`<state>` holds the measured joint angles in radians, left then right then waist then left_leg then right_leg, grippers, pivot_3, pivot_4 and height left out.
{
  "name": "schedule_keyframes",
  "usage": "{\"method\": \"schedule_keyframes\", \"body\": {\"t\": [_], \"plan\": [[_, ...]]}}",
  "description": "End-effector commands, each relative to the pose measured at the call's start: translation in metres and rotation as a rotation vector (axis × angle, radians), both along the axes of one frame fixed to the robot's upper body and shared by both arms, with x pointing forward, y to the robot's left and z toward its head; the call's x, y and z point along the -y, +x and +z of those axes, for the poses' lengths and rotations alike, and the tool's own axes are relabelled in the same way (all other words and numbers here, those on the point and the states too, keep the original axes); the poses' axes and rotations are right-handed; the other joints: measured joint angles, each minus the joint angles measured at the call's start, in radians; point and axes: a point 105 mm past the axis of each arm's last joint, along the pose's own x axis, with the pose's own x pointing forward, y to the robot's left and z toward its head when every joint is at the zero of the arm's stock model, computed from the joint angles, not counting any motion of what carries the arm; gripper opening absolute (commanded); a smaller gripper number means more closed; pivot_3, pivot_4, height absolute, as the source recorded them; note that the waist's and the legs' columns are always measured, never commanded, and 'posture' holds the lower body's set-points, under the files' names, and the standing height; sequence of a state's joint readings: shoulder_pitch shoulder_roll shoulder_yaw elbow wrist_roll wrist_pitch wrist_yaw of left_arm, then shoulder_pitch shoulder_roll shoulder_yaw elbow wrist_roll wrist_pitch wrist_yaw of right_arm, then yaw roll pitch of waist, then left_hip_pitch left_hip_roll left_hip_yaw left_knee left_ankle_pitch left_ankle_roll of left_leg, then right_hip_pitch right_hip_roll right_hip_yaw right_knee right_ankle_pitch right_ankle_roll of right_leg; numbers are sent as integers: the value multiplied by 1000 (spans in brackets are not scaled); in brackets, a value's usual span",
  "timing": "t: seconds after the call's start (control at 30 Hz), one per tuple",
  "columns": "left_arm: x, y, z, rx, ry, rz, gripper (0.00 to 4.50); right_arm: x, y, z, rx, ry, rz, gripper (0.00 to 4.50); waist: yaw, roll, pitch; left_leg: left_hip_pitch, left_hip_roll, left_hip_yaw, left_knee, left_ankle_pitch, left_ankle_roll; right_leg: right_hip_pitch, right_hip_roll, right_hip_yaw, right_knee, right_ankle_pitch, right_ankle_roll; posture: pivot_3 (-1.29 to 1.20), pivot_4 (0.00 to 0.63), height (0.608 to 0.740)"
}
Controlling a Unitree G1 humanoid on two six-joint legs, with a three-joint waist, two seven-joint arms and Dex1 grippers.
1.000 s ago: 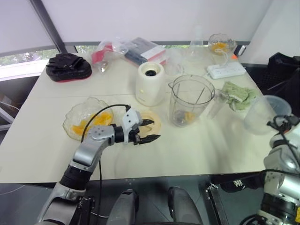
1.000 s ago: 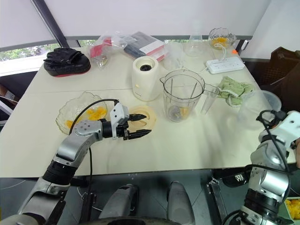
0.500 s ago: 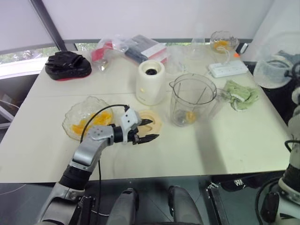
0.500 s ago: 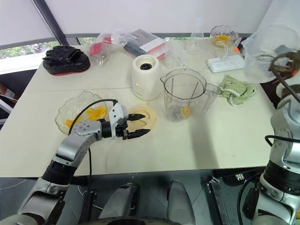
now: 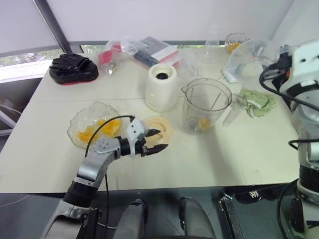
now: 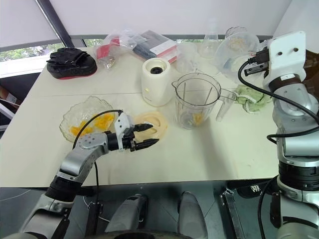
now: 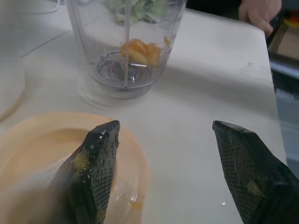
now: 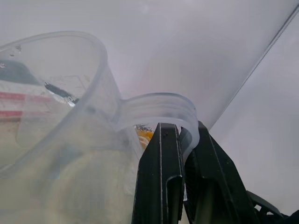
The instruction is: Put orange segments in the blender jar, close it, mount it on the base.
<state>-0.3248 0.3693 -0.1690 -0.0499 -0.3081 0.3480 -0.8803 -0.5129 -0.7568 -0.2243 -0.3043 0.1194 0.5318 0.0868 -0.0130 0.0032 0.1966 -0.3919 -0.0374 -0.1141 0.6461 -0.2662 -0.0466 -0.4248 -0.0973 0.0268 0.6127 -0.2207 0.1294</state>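
- While a few orange segments (image 7: 140, 50) already lie at the bottom of the blender jar (image 5: 205, 106), the step in hand looks like putting a tub aside: the right gripper (image 8: 180, 140) holds a clear plastic tub (image 6: 238, 49) up in the air to the jar's right, its fingers pressed together on its handle.
- That tub is not the jar's cover; a flat cream-yellow lid (image 5: 160, 129) lies on the table (image 5: 239, 159) just left of the jar.
- Next, I judge, the tub must be set down at the table's back right and let go; a bit of orange shows near its rim in the right wrist view.
- Spread wide and empty, the left gripper (image 5: 154, 141) hangs low over the lid's near edge, its mesh-textured black fingers (image 7: 96, 168) flecked with pulp.
- The jar is tall, clear and hard, with a spout, a side handle and blades at its narrow bottom.
- The base (image 5: 160, 87), a squat, smooth cream cylinder with a dark socket on top, stands just behind and left of the jar, apart from it.
- More glossy, soft segments sit in a wavy-edged clear bowl (image 5: 79, 122) to the left.
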Motion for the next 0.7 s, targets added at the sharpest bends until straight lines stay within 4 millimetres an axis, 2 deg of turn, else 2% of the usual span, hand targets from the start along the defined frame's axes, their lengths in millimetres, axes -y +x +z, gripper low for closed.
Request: {"method": "schedule_keyframes", "body": {"t": [0.03,0.2,0.33,0.47,0.7], "plan": [[0,0,18,48,-43,7,3324,-8,-8,26,98,-90,11,55,-1,0,0,0,0,0,0,0,0,0,0,0,0,0,0,0,150,740],[2,-3,19,48,-47,-2,3324,-16,-5,20,85,-205,16,55,-1,0,0,0,0,0,0,0,0,0,0,0,0,0,0,0,150,740],[3,0,35,69,-125,2,3324,-18,-5,19,84,-296,7,55,0,0,0,0,0,0,0,0,0,0,0,0,0,0,0,0,150,740],[4,6,47,98,-194,30,3324,-17,-4,18,87,-314,-4,55,0,0,0,0,0,0,0,0,-1,0,0,0,0,0,0,0,150,740],[5,4,47,106,-198,18,3324,-18,-4,15,79,-376,-14,55,-1,0,0,0,0,0,0,0,-1,0,0,0,0,0,0,0,150,740]]}}
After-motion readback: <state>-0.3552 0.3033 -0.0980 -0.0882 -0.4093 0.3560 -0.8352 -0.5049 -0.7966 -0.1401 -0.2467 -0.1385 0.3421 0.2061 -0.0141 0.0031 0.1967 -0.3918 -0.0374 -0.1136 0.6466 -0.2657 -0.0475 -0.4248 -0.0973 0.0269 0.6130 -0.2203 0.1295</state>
